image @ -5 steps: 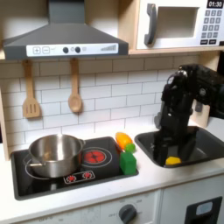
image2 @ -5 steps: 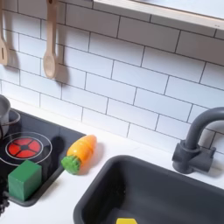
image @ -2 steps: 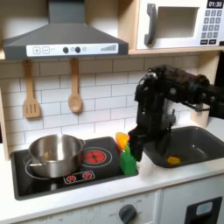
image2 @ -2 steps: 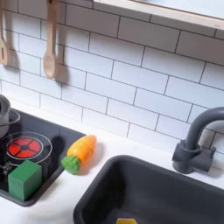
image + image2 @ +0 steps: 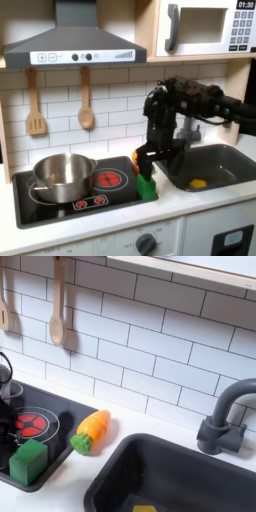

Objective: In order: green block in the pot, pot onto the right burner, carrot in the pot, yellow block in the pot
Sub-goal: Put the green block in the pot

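the black arm reaches over the stove's right edge in the first exterior view, and the gripper (image 5: 141,166) hangs just above the green block (image 5: 147,186), at the block's 12 o'clock. i cannot tell how wide its fingers stand; they blur into the dark arm there.

the green block sits on the near right corner of the black cooktop (image 5: 25,210), at about 4 o'clock from the red burner (image 5: 108,179). in the second exterior view the same block (image 5: 29,460) rests on the cooktop's edge, with the carrot (image 5: 91,429) lying on the white counter at its 2 o'clock, green tip toward the stove.

the pot (image 5: 62,175) stands on the left burner, shiny and upright, at 9 o'clock from the red burner.

the sink (image 5: 230,156) lies at 3 o'clock from the gripper, and the yellow block (image 5: 198,183) sits inside it near the front wall. in the second exterior view the curved faucet (image 5: 226,420) stands at the sink's back rim.
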You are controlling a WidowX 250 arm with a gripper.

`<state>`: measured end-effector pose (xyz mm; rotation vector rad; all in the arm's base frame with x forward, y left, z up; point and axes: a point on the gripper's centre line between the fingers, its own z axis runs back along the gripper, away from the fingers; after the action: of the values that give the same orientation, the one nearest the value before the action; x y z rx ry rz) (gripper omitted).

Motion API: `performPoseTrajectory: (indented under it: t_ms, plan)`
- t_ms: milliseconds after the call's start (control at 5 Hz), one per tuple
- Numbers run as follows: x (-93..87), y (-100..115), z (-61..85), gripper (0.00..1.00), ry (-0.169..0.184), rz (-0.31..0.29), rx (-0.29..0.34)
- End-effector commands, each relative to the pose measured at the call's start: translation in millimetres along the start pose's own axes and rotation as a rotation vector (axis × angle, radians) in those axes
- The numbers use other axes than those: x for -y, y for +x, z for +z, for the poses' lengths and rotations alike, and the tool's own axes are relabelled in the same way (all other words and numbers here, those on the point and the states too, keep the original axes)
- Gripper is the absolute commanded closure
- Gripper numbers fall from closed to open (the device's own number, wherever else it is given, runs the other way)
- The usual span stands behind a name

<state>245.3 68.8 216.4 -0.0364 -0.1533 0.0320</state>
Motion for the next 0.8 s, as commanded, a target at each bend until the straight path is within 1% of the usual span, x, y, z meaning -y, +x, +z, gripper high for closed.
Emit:
performPoseTrajectory:
  t_ms: [0,200,400,600]
  plan:
    - [0.7,18.3,-7.8,0.0,0.004,-0.025,0.011]
    - [7.4,22.6,-13.2,0.0,-0.005,-0.043,0.001]
    - [14.8,25.2,-19.5,0.0,-0.004,-0.064,-0.009]
    - [18.7,31.3,-23.2,0.0,-0.008,-0.059,-0.014]
